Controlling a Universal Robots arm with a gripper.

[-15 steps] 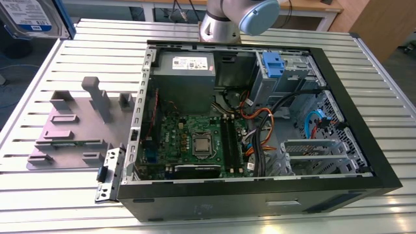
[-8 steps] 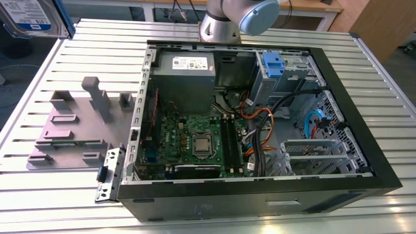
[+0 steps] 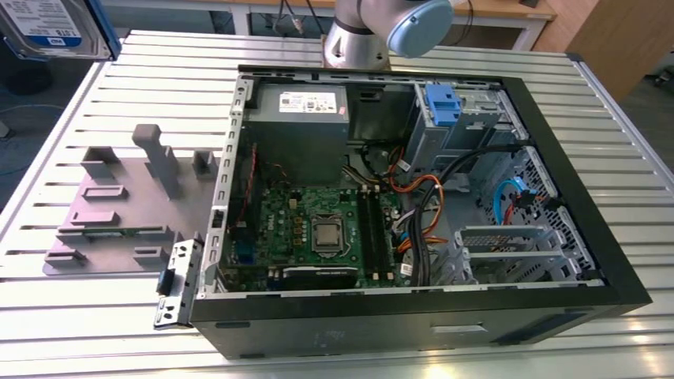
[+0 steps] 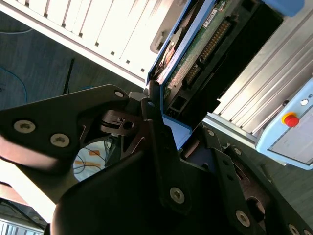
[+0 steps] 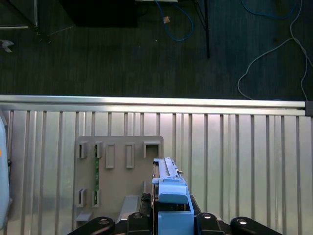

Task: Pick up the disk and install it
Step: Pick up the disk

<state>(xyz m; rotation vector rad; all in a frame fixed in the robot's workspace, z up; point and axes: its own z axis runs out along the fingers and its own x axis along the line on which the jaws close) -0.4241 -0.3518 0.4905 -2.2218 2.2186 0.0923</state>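
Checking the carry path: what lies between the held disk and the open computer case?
In the exterior view, bare table slats separate the disk from the computer case; the grey holder plate sits aside.

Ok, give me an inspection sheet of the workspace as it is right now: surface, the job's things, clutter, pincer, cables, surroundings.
Surface: slatted metal table, carrying an open computer case.
Job's things: the disk, in its blue carrier, held up in the pincer, not in the case.
Clutter: grey slotted fixture plate beside the case, on the exterior view's left.
Grippers: pincer shut on the disk.
Cables: orange and black leads inside the case; blue cable and white cable on the floor.
Surroundings: dark floor; box with a red button.
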